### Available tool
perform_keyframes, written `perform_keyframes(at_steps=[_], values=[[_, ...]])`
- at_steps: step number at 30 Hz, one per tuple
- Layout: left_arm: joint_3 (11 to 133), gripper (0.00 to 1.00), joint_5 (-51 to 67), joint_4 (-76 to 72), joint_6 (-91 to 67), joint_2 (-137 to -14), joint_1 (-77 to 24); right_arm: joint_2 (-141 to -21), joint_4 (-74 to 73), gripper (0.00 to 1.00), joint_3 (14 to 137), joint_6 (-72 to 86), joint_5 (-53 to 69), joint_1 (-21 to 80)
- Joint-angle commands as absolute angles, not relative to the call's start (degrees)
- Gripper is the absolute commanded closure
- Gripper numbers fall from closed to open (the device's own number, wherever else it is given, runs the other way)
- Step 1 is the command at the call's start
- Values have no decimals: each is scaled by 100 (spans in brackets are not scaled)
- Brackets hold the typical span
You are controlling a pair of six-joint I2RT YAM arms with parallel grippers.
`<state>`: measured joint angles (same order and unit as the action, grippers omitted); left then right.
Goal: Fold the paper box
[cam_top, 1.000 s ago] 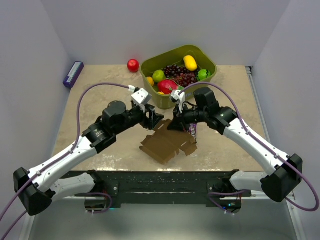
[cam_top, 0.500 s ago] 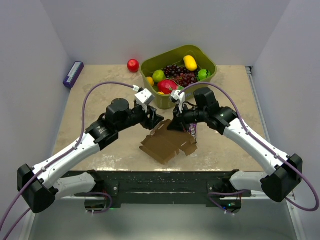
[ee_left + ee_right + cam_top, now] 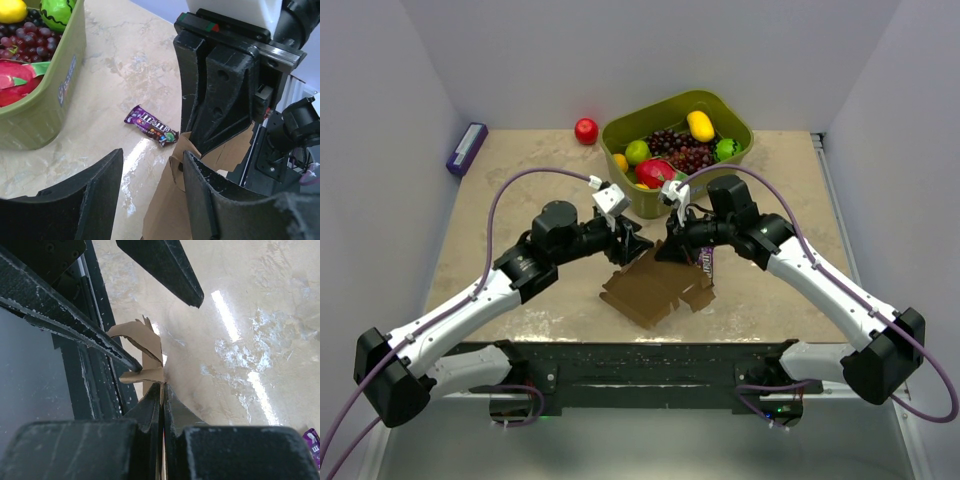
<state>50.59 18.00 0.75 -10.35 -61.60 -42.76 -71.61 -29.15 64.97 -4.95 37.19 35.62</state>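
While angled downward, right tool (image 3: 162,388) pinches box (image 3: 650,292)

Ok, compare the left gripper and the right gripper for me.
Jaws: the left gripper is open with a clear gap; the right gripper is shut.
Hold: the right gripper pinches a raised flap of the box; the left gripper grips nothing, though a flap edge sits between its fingers.
Side: the left gripper reaches in from the box's left, the right gripper from its right.
Shared: both are black, two-fingered and face each other closely at the box's far edge.
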Motion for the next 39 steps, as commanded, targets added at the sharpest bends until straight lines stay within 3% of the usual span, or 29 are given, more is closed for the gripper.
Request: perform_keyframes(at_steps=[1, 31, 39], values=[[4966, 45, 2144, -255, -1090, -6012, -4263, -7101, -2777, 100, 6548, -483, 3814, 3577], [4746, 50, 2294, -1046, -1073, -6495, -4280, -7110, -2795, 100, 6548, -501, 3955, 3586], [4966, 27, 2031, -168, -607, -6205, -4263, -7119, -2839, 100, 6557, -519, 3894, 3586]])
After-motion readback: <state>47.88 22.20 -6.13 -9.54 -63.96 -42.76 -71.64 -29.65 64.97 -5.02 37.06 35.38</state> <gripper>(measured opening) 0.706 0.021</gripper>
